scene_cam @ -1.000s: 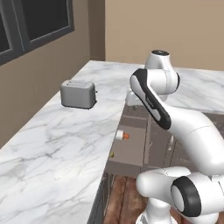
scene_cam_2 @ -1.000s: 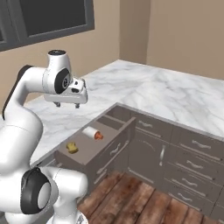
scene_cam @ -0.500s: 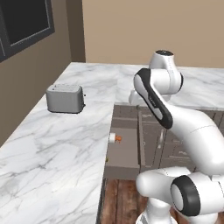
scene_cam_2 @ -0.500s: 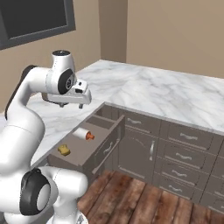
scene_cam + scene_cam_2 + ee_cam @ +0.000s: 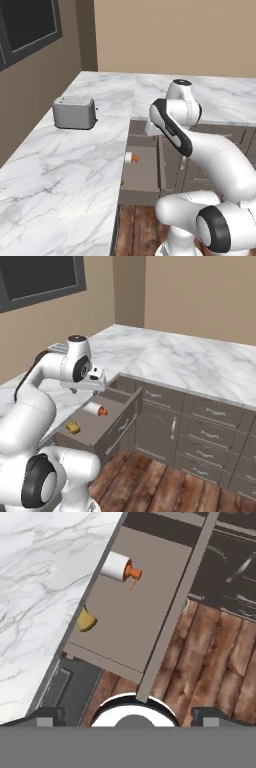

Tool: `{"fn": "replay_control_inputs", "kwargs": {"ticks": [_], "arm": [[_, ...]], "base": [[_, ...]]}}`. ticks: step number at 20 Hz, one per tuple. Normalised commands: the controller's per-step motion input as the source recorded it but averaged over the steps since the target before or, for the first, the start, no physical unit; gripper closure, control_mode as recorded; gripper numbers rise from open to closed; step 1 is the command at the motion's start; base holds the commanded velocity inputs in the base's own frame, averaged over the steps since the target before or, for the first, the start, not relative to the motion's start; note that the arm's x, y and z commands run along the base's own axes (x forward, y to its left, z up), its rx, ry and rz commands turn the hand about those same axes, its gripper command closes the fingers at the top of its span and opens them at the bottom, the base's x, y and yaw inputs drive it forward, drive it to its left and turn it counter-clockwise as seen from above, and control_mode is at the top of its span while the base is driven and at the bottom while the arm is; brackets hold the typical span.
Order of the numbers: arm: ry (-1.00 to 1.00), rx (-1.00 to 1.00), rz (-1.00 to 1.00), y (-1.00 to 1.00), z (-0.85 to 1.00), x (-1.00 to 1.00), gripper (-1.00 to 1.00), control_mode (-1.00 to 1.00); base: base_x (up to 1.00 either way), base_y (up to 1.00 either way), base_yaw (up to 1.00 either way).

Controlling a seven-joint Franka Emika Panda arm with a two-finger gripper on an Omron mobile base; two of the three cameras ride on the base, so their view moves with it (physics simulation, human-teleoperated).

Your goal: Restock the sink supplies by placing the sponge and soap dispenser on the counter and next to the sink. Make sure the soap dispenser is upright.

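The soap dispenser, a white bottle with an orange pump top, lies on its side in an open drawer below the counter. The yellow sponge rests in the same drawer, partly tucked under the counter's edge. Both also appear in the right base view, the soap dispenser beyond the sponge. My gripper hangs above the drawer, open and holding nothing; in the right base view the gripper hovers over the drawer's back end. The sink is out of view.
A grey toaster stands on the marble counter to the left. Closed dark cabinet drawers run along under the right-hand counter. Below lies a wooden floor.
Both base views have shifted, so the base has driven; the toaster and drawer sit differently in the picture. The gripper stays open above the drawer.
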Motion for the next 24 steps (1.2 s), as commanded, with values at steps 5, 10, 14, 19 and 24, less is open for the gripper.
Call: {"fn": "replay_control_inputs", "kwargs": {"ticks": [5,10,14,19,24], "arm": [[-0.01,0.08,0.0,0.05,-0.78,0.05,-1.0,-1.0],[0.05,-0.05,-0.06,0.46,-0.54,0.35,-1.0,-1.0],[0.02,-0.06,-0.12,0.43,-0.3,0.42,-1.0,-1.0],[0.04,-0.01,-0.05,0.05,-0.45,0.21,-1.0,-1.0],[0.0,0.0,0.0,0.0,-0.55,0.06,-1.0,-1.0]], "base": [[0.0,0.0,0.0],[0.0,0.0,0.0],[0.0,0.0,0.0],[0.0,0.0,0.0],[0.0,0.0,0.0]]}}
